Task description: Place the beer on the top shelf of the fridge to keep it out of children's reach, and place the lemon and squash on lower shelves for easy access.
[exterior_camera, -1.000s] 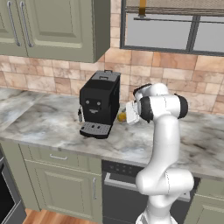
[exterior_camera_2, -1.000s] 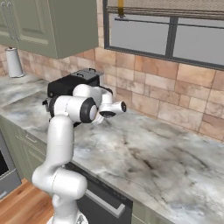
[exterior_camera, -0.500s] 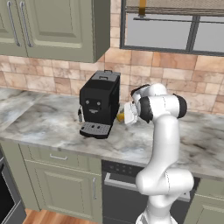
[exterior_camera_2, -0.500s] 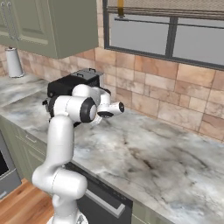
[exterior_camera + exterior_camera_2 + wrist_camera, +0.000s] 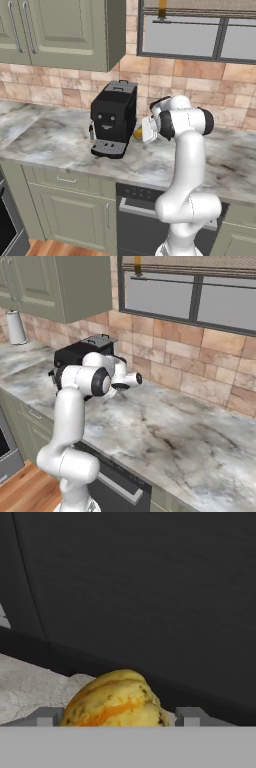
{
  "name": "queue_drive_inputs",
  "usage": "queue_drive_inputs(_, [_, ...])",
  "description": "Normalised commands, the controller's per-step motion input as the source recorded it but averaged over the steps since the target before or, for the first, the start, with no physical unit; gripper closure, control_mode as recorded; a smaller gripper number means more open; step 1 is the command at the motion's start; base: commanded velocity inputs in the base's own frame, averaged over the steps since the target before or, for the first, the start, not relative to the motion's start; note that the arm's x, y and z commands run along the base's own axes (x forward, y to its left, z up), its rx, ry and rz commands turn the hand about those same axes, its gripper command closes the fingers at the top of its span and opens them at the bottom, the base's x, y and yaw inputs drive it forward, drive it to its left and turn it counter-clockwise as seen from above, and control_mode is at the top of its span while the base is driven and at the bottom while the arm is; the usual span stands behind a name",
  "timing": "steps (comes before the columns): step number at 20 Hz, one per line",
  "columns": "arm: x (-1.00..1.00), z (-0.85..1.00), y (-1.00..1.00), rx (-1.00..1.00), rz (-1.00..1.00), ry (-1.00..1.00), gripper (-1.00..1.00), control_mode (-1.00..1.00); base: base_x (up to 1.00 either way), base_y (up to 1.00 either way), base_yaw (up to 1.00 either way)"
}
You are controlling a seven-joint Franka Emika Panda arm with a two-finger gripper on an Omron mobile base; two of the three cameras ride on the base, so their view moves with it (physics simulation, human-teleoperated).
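The marble bench (image 5: 60,145) runs under the green wall cupboards (image 5: 65,30), and on it stands a black coffee machine (image 5: 113,118), the biggest thing near the arm. The squash (image 5: 116,703) lies on the bench just beside the machine's right side, whose dark wall rises close behind it. The end effector (image 5: 118,717) has a fingertip (image 5: 45,717) either side of the squash; I cannot tell whether they press it.

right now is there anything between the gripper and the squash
Nothing visible. In the hand view the squash sits right between the two fingertips of the gripper, on the marble counter. The black coffee machine rises just behind it, so it backs the squash rather than blocking the reach.
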Motion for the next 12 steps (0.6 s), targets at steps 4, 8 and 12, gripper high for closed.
queue_drive_inputs(4, [-0.59,0.07,-0.01,0.0,0.0,0.0,1.0,-1.0,0.0,0.0,0.0])
queue_drive_inputs(8, [-0.98,0.69,-0.23,0.0,0.0,0.0,1.0,-1.0,0.0,0.0,0.0])
queue_drive_inputs(12, [-0.97,0.98,-0.18,-0.02,0.0,0.01,1.0,-1.0,0.0,0.0,0.0])
